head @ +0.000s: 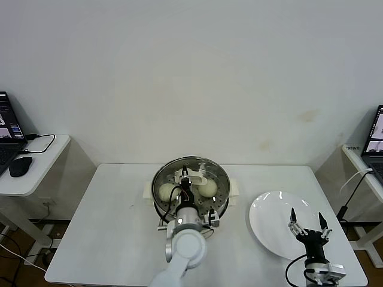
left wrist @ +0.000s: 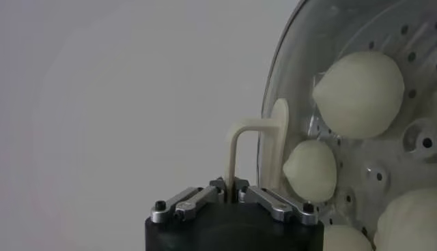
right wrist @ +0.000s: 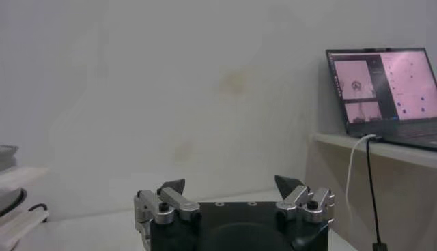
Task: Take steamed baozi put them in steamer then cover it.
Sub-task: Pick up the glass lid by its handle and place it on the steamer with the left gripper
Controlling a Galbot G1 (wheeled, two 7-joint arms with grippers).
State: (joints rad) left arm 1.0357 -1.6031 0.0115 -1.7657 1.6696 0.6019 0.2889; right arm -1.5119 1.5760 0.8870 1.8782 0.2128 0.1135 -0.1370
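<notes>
From my head view, my left gripper (head: 188, 175) is closed on the cream handle of the round clear glass cover (head: 200, 164), holding it over the shiny steel steamer (head: 222, 197) so it sits centred. My right gripper (head: 307, 222) waits wide open over the flat white plate (head: 269, 222).

In my left wrist view, the cream-white baozi (left wrist: 358, 92) lie behind the glass, on the perforated tray.

My right wrist view shows only spread jaws.

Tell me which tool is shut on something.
The left tool, shut on the lid handle over the steamer; the right tool gapes empty above the plate.
</notes>
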